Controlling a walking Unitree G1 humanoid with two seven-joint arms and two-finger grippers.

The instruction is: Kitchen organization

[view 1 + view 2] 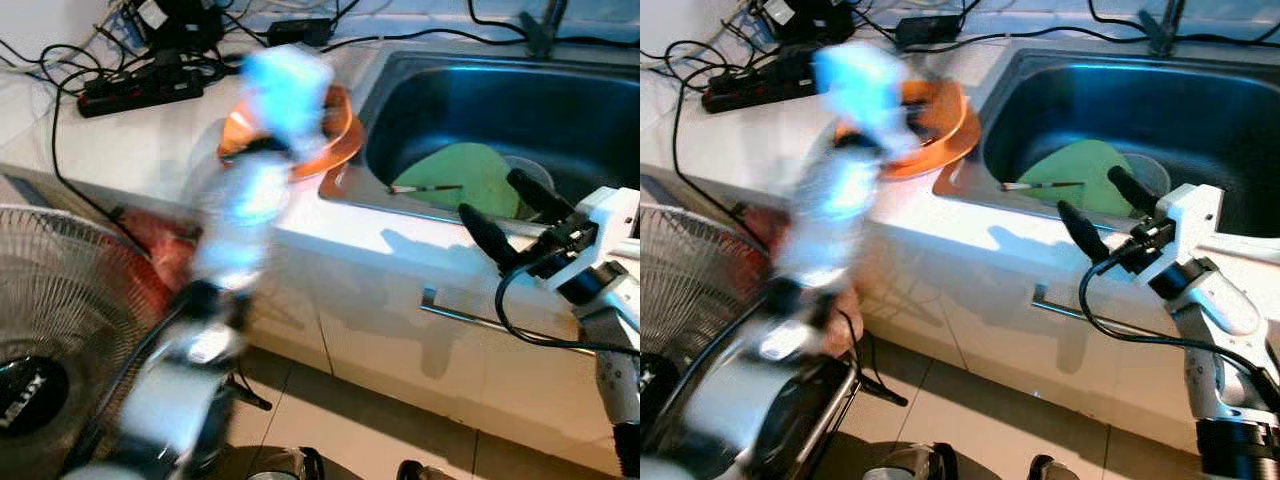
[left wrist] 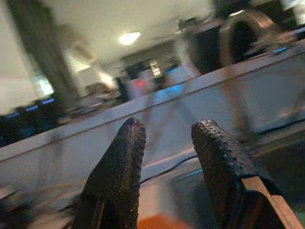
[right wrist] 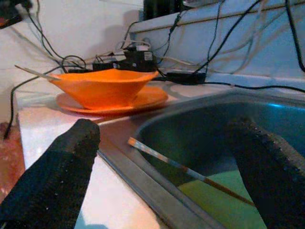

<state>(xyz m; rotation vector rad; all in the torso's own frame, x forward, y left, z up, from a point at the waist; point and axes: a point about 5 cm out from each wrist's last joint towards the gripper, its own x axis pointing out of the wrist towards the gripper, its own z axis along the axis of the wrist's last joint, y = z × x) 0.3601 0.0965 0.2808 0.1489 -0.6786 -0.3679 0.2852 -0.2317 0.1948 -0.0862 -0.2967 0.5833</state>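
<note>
Beside the steel sink [image 1: 480, 90], a shallow orange bowl [image 3: 102, 88].

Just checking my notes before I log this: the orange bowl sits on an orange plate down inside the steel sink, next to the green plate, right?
Not quite. The orange bowl on its orange plate stands on the white countertop beside the steel sink, as the right wrist view shows. The green plate lies inside.
</note>
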